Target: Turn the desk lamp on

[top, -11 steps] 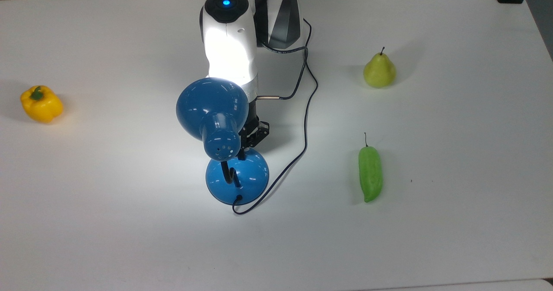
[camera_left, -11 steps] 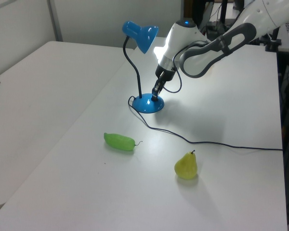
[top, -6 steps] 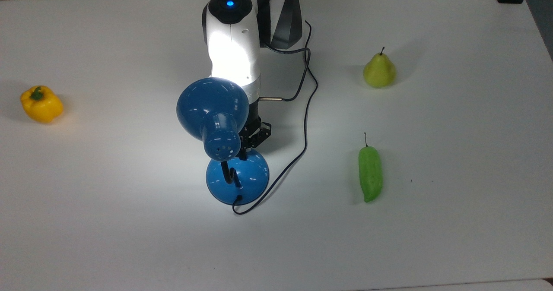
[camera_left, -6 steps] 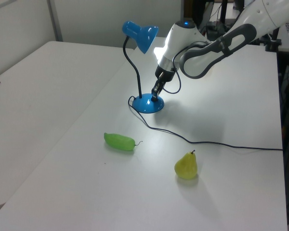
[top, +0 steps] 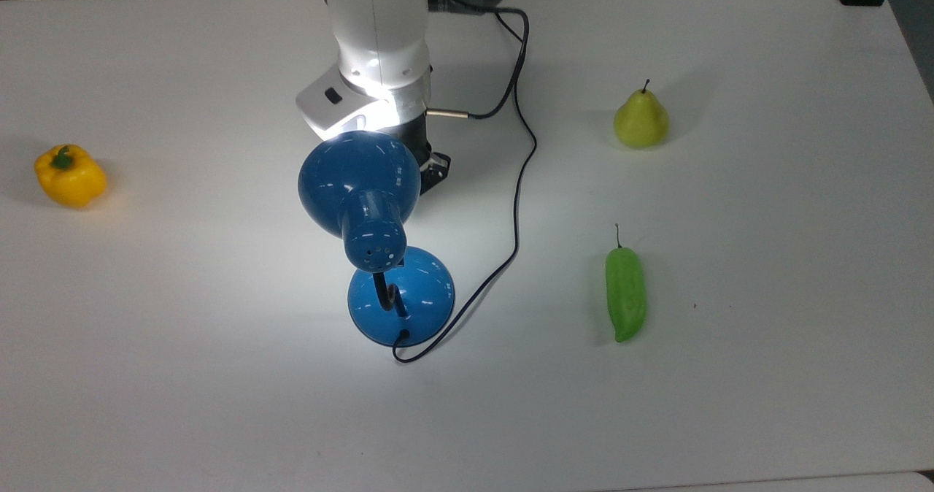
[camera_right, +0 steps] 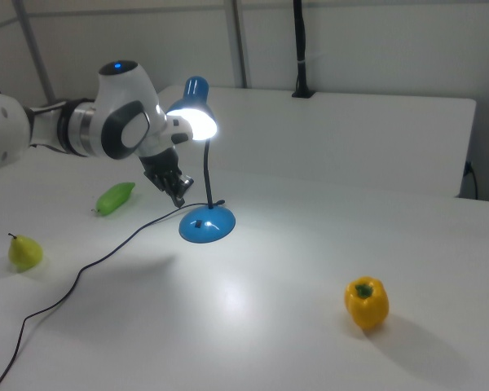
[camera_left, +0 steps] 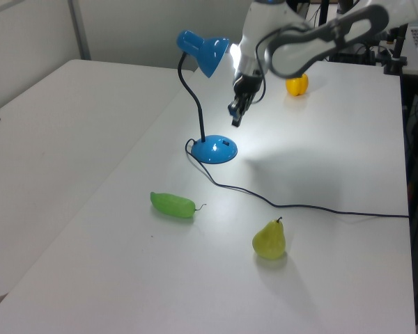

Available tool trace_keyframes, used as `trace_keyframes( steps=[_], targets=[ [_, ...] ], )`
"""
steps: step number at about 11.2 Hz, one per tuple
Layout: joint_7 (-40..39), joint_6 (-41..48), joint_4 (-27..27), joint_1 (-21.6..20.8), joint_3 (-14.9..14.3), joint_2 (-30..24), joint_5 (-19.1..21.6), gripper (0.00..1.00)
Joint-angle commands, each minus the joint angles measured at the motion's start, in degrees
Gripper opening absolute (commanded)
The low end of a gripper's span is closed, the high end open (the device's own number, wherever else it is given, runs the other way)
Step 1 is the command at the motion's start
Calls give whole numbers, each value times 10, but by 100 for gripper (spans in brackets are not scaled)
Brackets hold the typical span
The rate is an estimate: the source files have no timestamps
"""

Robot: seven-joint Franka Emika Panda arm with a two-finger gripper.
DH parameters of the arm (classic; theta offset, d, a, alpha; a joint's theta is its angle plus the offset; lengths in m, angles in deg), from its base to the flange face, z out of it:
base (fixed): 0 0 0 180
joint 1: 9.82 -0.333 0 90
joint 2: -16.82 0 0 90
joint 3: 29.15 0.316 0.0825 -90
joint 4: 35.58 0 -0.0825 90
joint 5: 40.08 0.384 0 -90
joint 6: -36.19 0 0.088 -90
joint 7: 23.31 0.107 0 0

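The desk lamp stands mid-table on its round blue base, and its black gooseneck carries the dome shade. The shade glows in the right view and throws a bright pool on the table. My gripper hangs shut in the air above and behind the base, touching nothing. In the right view the gripper sits just left of the gooseneck, above the base. The top view has the gripper partly hidden behind the shade.
The lamp's thin black cord runs from the base toward the arm. A green pear and a long green pepper lie on the top view's right. A yellow bell pepper sits at the top view's far left.
My gripper has lifted off the lamp's base and drawn back up toward the arm's mount. The lamp has not moved.
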Motion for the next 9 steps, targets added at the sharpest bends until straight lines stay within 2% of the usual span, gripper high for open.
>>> trace_keyframes(
  steps=[1,2,3,4,5,7,9],
  targets=[
    [15,122,4,14,-4,-68,0,0],
    [18,166,-10,18,-4,-74,1,3],
    [21,202,-23,19,-4,-76,1,19],
    [21,224,-22,20,-4,-87,1,64],
    [29,242,-21,20,-5,-97,1,100],
    [98,255,-24,20,-5,-101,1,100],
    [87,272,-23,33,-11,-114,-1,100]
  ],
)
